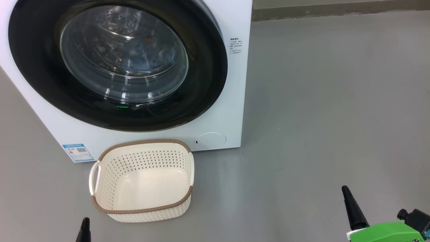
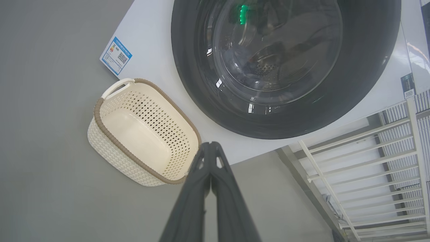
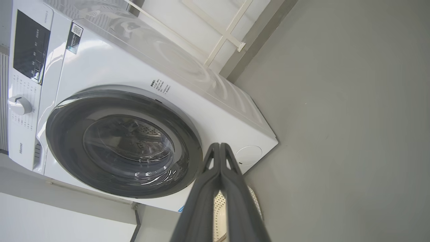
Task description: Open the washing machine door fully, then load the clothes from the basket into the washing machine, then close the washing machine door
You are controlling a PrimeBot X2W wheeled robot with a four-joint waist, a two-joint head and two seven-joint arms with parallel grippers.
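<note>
Left end effector [image 2: 210, 144] closed, right end effector [image 3: 220, 145] closed, both empty

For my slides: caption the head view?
Empty basket before the washing machine, its door shut; both grippers shut.

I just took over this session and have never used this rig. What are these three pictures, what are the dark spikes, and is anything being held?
The big picture comes from a camera on the robot's head, looking down at the floor. The other two come from cameras on its wrists, each looking along its own two dark fingers. Those spikes are the tools: the left tool and the right tool, both shut with fingers pressed together, holding nothing. Ahead stands the washing machine, its round black washing machine door closed. Something bluish shows faintly behind the glass, but it is too dim to identify. On the grey floor before it sits the basket, empty. Both tools hang low, clear of the machine and basket.
</note>
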